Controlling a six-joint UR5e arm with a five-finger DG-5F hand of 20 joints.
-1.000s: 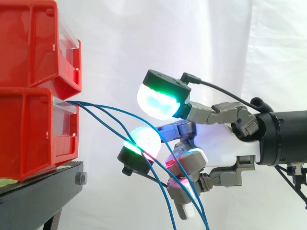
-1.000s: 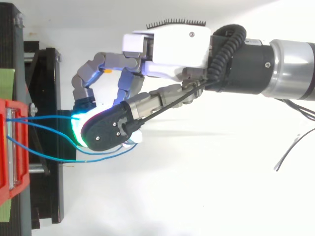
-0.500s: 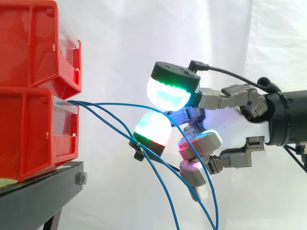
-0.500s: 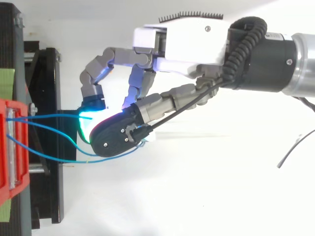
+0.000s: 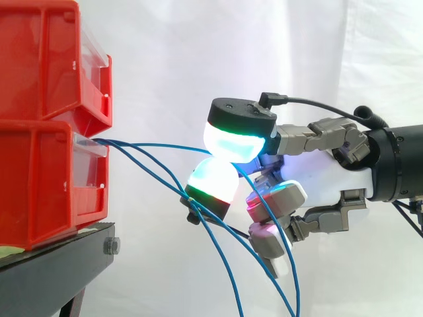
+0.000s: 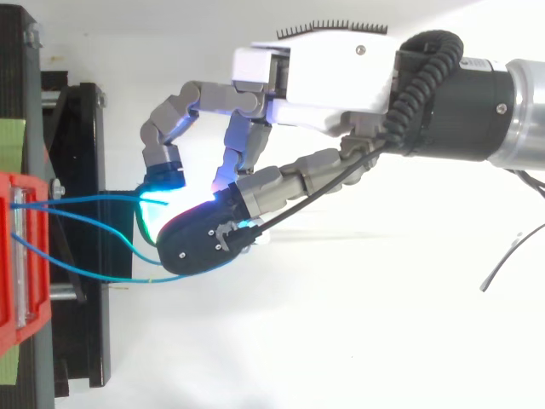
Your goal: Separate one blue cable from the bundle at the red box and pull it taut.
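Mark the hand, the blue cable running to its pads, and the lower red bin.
hand (image 5: 317,175): side view, on the white palm.
blue cable (image 6: 85,201): top view, mid-span between bin and pads.
lower red bin (image 5: 46,185): side view, on its side wall.

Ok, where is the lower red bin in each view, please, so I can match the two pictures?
Side view: the lower red bin is at the left edge, on the black stand.
Top view: the bin is at the left edge, about mid-height, seen from above.
Shared landmark: the blue cable running from its front into the hand, pinched there.
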